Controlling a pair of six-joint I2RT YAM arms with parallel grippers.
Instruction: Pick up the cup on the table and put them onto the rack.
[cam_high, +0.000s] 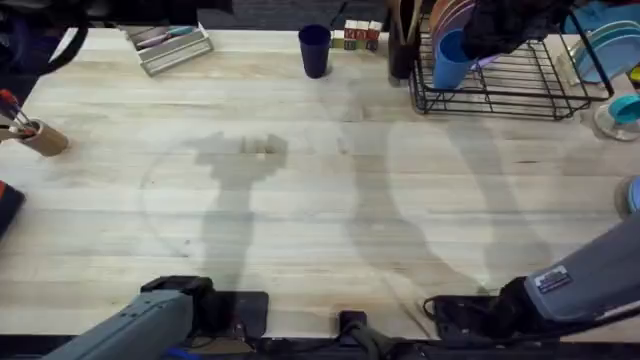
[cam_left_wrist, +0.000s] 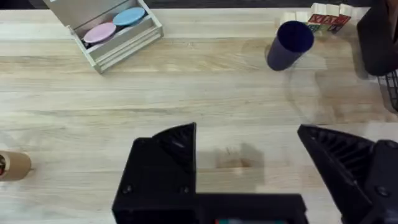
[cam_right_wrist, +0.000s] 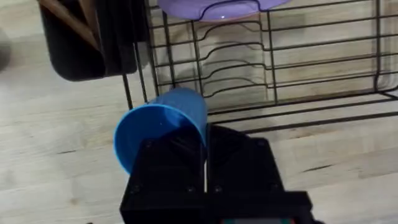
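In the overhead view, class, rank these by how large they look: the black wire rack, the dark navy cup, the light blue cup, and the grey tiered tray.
1. Black wire rack.
2. Grey tiered tray.
3. Light blue cup and dark navy cup: they look alike, and the hand partly hides the blue one, so unranked.

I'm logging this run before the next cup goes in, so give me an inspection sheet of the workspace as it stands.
Surface: pale wooden table, bare in the middle.
Job's things: black wire rack at the far right holds plates; a light blue cup is held at its near edge; a dark blue cup stands upright on the table.
Clutter: grey tiered tray, lettered blocks, a holder with tools, plates beside the rack.
Grippers: right gripper shut on the light blue cup; left gripper open above the bare table.
Cables: black ones by the arm bases and at the table's far left corner.
Surroundings: dark floor and black equipment beyond the table's back edge.
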